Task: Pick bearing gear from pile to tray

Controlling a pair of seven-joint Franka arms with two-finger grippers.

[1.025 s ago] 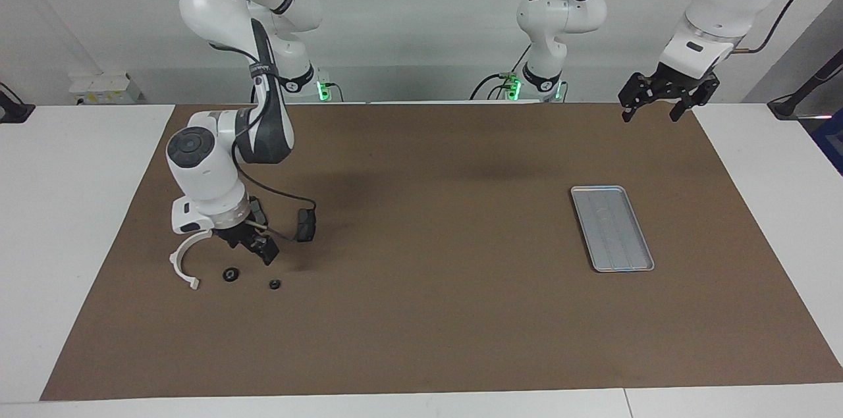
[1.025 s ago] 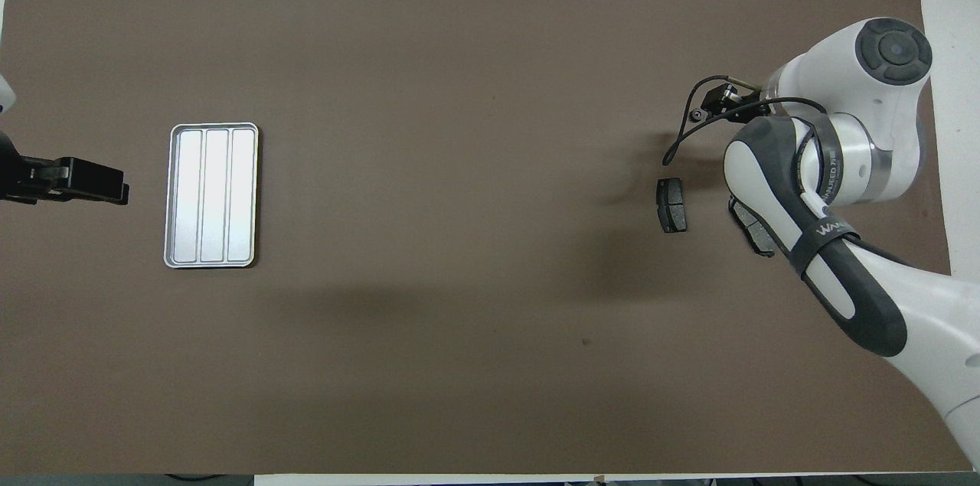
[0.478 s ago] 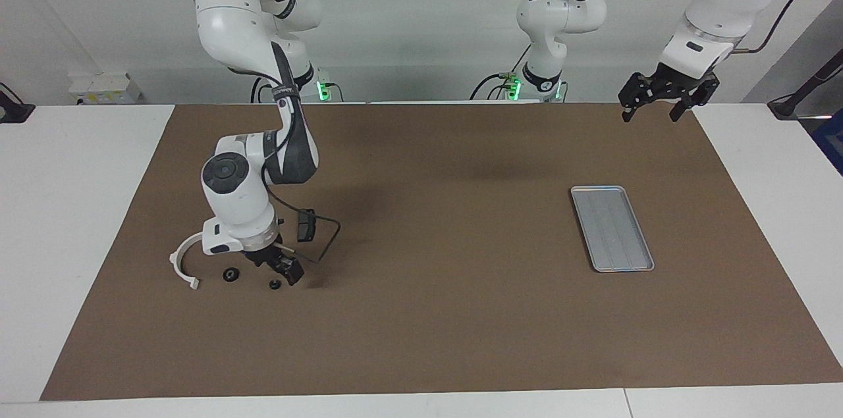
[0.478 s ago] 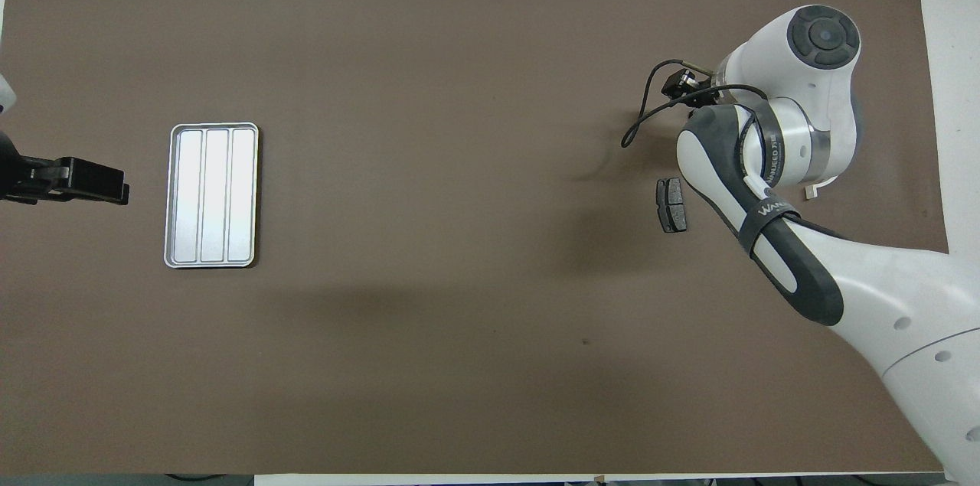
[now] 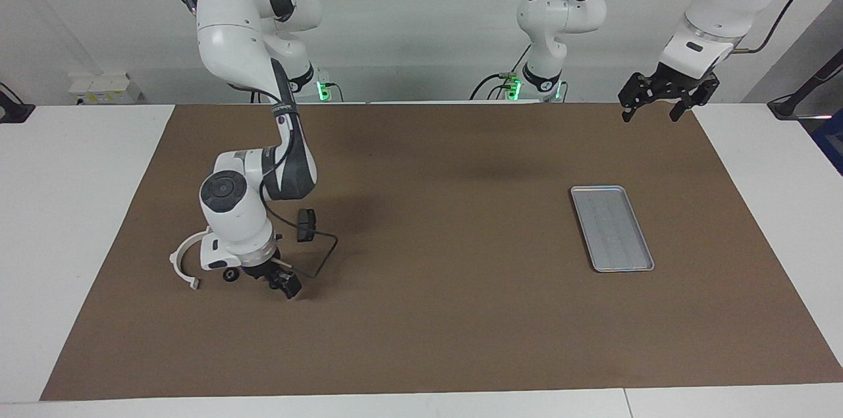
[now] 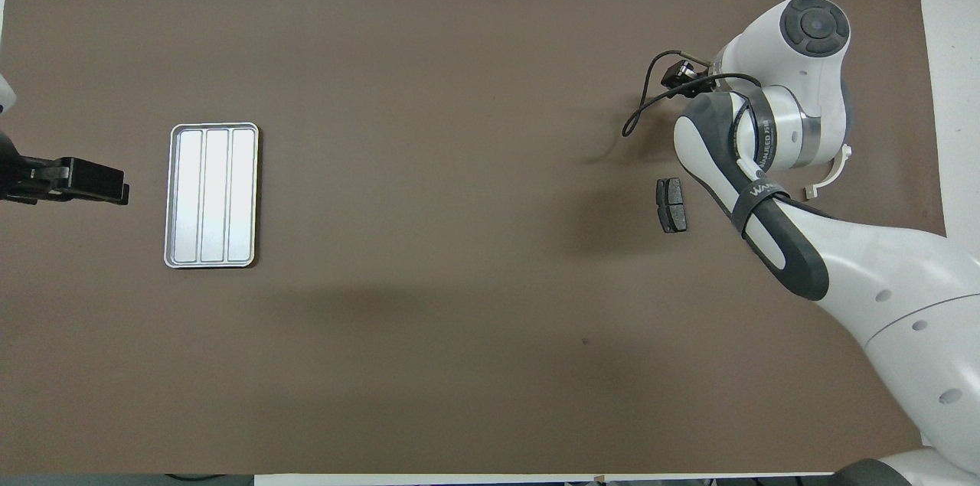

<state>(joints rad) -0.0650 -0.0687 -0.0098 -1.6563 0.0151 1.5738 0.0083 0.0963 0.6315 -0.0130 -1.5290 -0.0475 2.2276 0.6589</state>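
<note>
Right hand [image 5: 282, 284] low over the small black round pieces, fingers apart, gripping nothing visible. Left hand [image 5: 662, 99] open, waiting aloft. Tray [image 5: 612, 228] toward left arm's end of counter [image 5: 461, 313]. White arc [image 5: 181, 261] beside one black round piece [image 5: 230, 274].

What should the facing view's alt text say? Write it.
The right hand is low over the pile of small parts, beside a white arc. The left hand waits open in the air at the tray's end of the table.

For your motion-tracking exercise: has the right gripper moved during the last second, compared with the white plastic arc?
Yes. The right gripper has dropped and shifted away from the white plastic arc, farther from the robots.
</note>
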